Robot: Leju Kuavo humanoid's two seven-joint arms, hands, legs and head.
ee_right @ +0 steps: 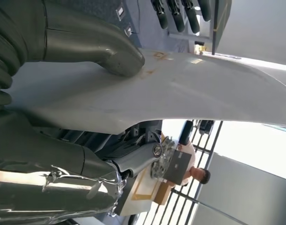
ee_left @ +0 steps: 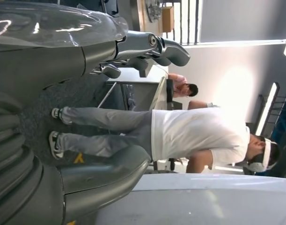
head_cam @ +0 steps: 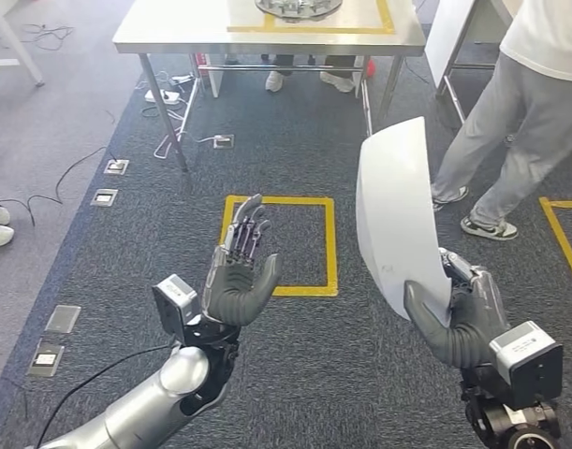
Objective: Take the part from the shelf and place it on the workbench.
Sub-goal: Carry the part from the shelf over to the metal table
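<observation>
Fingers (ee_right: 127, 161) under white part (ee_right: 191, 89), thumb on top, left hand (head_cam: 237, 276) empty

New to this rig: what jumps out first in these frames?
The big white curved part, held upright by the right hand, thumb across its lower edge. Next, the left hand, raised with nothing in it and fingers apart, above a yellow floor square. A person walks just beyond the part.

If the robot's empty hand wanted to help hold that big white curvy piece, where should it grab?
Probably the white curved panel along its bare long edge facing the left hand, coming from that side. The right hand only pinches the bottom end, so the tall upper part stands unsupported, and the thin edge suits a thumb-and-finger pinch.
</observation>
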